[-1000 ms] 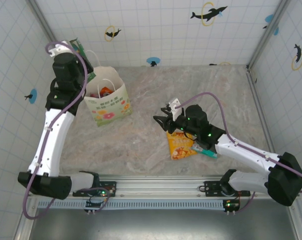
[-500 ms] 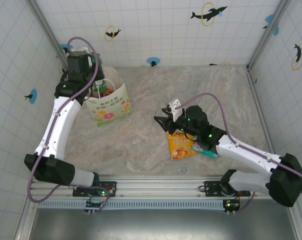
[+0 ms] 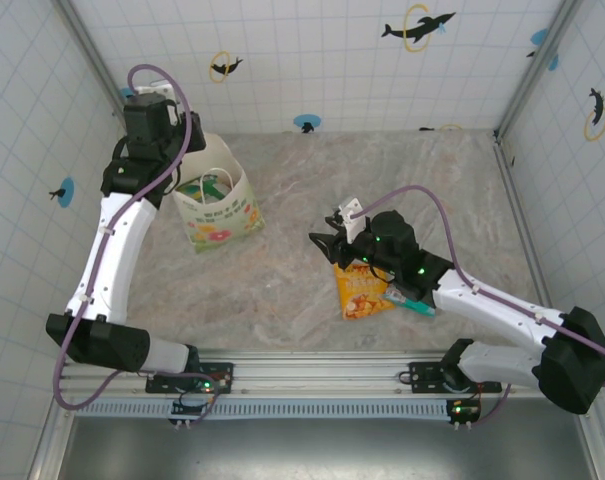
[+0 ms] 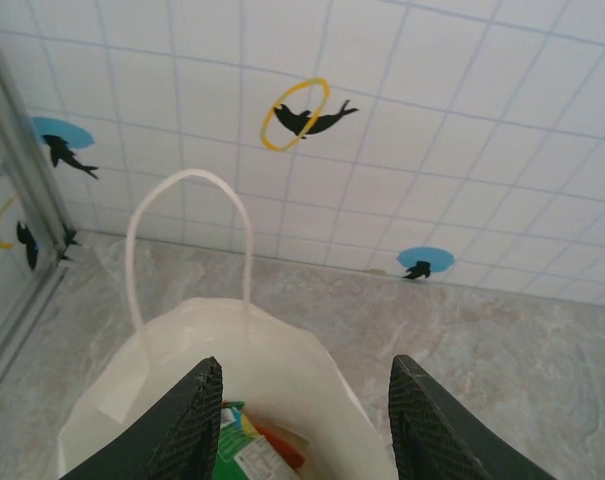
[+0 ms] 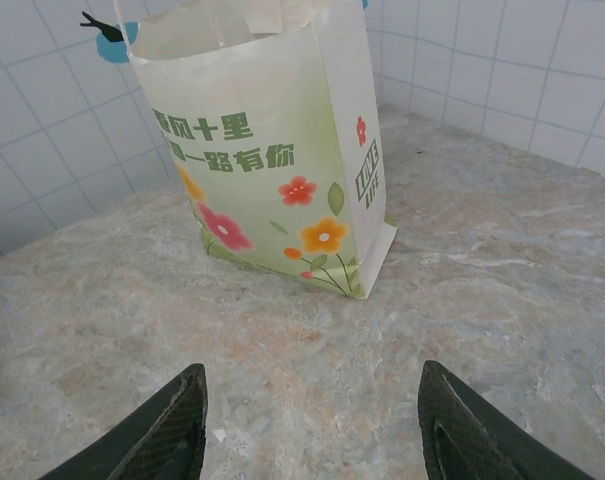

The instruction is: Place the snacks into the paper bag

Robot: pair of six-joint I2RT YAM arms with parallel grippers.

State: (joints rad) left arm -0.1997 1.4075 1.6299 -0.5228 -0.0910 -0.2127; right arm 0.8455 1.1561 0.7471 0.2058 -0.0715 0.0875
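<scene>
**Change:** green packet, a second ago pinched in the left jaws above the paper bag, now lying inside the bag.

**Left jaws:** parted to a middling width, nothing between them, poised just over the bag's mouth. Reads as one more snack delivered, the release done or nearly so.

**Right jaws:** unmoved over that second, parted, empty, hovering above the tabletop just beside the yellow-orange packet.

**Outstanding, by judgement:** yellow-orange packet and teal packet. Both flat on the tabletop, well apart from the bag. Teal one partly under the right arm.

**Left wrist view:** bag interior from above. Green packet with a red-orange packet touching it. White loop handle upright at the far rim.

**Right wrist view:** bag's printed front instead, with flowers and green lettering. Bag upright on the tabletop, contents hidden behind the paper wall.

**Top view:** overall layout. Bag at far left, loose packets at centre right under the right arm.
</scene>
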